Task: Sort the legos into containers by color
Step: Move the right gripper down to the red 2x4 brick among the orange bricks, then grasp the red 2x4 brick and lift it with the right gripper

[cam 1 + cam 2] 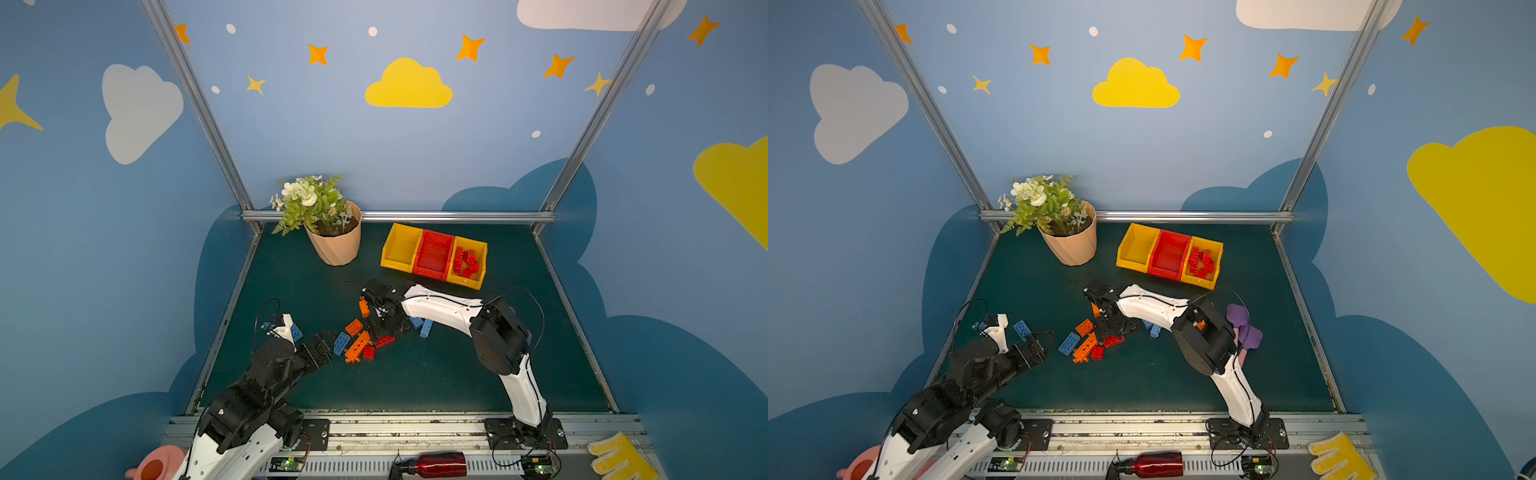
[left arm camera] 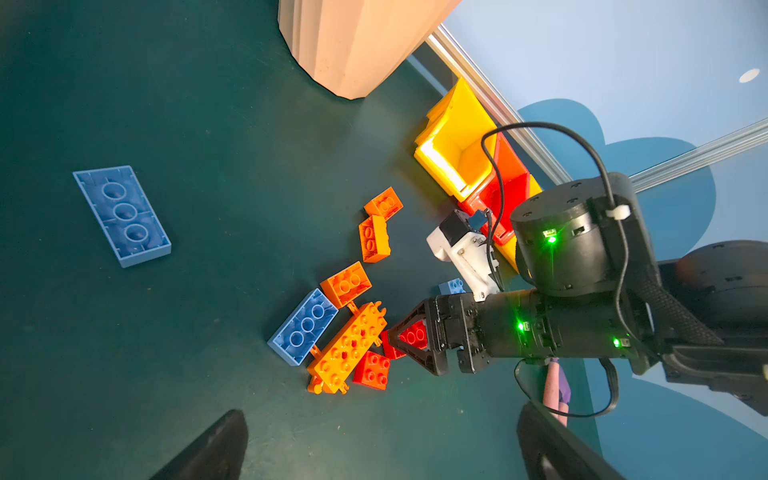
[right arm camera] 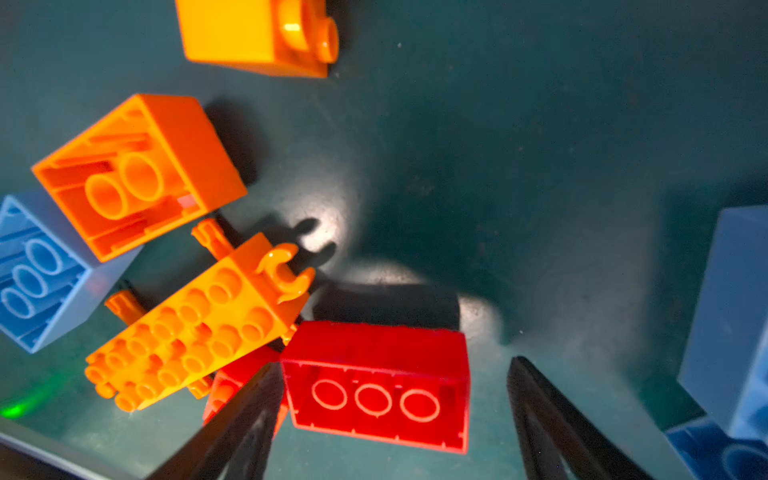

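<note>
Loose legos lie mid-table: a long orange brick [image 1: 357, 345], a blue brick [image 1: 341, 343], a small red brick [image 1: 368, 352] and a long red brick [image 3: 374, 386] lying underside up. My right gripper [image 3: 395, 363] stands open astride that red brick; one finger is at its end, the other stands apart. It reaches down into the pile [image 1: 384, 328]. My left gripper [image 2: 380, 409] is open and empty, left of the pile [image 1: 328, 336]. A flat blue brick [image 2: 122, 214] lies apart. In the containers [image 1: 482, 257] at the back right, several red bricks [image 1: 466, 262] fill the right yellow bin.
A peach flower pot [image 1: 334, 245] stands at the back left of the mat. A purple soft piece [image 1: 1246, 328] lies behind my right elbow. More blue bricks [image 1: 422, 326] lie under my right forearm. A red bottle [image 1: 436, 464] and a yellow glove [image 1: 619, 457] lie off the front edge.
</note>
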### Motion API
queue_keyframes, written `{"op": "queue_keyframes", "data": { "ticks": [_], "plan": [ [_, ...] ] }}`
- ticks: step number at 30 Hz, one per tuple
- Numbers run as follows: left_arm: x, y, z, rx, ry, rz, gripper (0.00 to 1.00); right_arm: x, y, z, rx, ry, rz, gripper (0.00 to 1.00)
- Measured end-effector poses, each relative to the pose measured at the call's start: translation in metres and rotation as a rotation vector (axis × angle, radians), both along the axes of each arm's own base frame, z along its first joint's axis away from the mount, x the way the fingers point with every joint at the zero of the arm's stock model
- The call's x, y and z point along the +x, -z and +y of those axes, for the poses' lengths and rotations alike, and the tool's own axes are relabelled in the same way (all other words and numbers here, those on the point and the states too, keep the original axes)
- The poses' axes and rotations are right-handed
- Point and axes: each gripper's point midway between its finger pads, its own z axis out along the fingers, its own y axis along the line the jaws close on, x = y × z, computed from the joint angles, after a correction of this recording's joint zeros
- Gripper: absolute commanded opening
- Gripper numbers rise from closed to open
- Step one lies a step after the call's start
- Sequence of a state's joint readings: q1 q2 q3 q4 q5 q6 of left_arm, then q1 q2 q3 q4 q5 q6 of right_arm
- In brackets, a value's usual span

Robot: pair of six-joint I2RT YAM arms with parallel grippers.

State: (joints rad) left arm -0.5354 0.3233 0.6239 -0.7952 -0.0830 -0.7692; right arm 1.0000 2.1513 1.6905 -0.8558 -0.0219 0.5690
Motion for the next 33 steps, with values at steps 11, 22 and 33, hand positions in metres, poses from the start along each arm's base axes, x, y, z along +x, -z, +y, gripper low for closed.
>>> {"op": "queue_keyframes", "data": {
  "ticks": [11, 22, 33],
  "plan": [
    [0.010, 0.001, -0.005, 0.032, 0.016, -0.002, 1.00, -0.005, 0.012, -0.003, -0.032, -0.002, 0.021, 0.72],
    [0.022, -0.002, -0.010, 0.041, 0.013, -0.015, 1.00, -0.002, 0.003, -0.019, -0.066, 0.007, 0.020, 0.48],
    [0.065, 0.009, -0.043, 0.116, 0.083, 0.040, 1.00, 0.105, -0.109, -0.110, 0.064, 0.223, -0.168, 0.47]
  ]
}}
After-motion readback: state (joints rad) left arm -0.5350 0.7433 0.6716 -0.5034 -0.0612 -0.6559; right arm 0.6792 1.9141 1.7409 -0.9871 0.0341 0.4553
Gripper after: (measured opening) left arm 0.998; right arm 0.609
